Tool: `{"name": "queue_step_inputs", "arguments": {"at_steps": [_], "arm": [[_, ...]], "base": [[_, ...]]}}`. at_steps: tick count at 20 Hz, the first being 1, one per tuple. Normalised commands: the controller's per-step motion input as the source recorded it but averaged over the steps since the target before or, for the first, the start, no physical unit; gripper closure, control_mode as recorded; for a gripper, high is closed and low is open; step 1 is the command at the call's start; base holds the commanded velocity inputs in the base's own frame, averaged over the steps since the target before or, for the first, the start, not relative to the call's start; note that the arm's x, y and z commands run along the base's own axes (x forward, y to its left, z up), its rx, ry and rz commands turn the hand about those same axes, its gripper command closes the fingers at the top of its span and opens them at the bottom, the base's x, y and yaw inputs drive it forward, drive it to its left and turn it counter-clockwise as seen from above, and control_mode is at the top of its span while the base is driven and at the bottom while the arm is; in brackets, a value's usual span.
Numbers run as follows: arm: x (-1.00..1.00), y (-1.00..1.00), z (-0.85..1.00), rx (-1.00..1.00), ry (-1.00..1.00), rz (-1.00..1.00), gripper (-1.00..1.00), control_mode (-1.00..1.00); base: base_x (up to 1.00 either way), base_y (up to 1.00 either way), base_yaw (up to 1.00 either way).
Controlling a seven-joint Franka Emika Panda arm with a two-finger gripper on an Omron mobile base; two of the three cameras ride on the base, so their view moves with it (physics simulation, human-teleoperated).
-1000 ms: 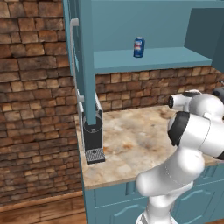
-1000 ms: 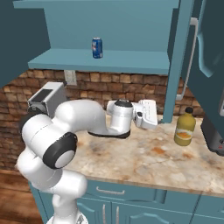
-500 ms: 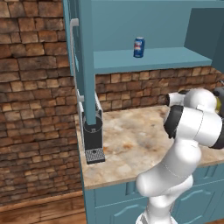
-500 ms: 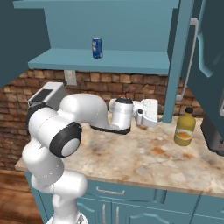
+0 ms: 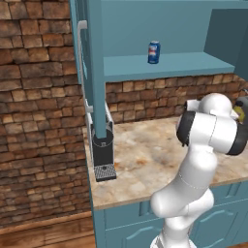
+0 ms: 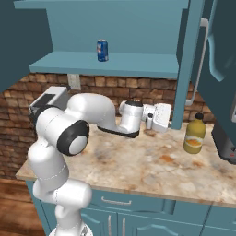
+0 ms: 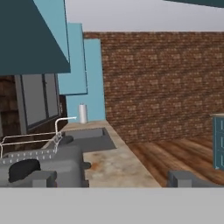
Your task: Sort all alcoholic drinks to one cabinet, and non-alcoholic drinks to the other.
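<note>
An open blue wall cabinet (image 6: 110, 64) hangs over the marbled counter (image 6: 152, 170), its doors swung wide against a brick back wall (image 5: 43, 121). The white arm (image 6: 92, 115) reaches low across the counter toward the right, and its gripper (image 6: 167, 119) points sideways toward the cabinet's open right door, jaws spread wide with nothing between them. In the hand view the two dark fingertips (image 7: 186, 178) stand well apart at the bottom, looking along the counter toward a sink (image 7: 83, 138) and a white paper towel roll (image 7: 82, 113).

A dark coffee machine (image 5: 103, 152) stands at the counter's left end, under the open cabinet door. Its silver side shows at the back of the counter, behind the arm.

The yellow-orange juice bottle (image 6: 195, 134) with its black cap stands upright on the counter, right of the gripper and apart from it. The blue soda can (image 6: 102, 50) stands upright on the cabinet's lower shelf, toward the middle, well above the arm.
</note>
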Motion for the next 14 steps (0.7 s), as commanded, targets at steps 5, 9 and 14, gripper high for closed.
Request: {"name": "queue_step_inputs", "arguments": {"at_steps": [5, 9, 14], "arm": [[0.06, -0.16, -0.03, 0.00, 0.00, -0.01, -1.00, -1.00], [0.01, -0.17, -0.01, 0.00, 0.00, 0.00, -1.00, -1.00], [0.08, -0.16, -0.05, 0.00, 0.00, 0.00, -1.00, -1.00]], "base": [[0.00, 0.00, 0.00], [0.00, 0.00, 0.00], [0.00, 0.00, 0.00]]}}
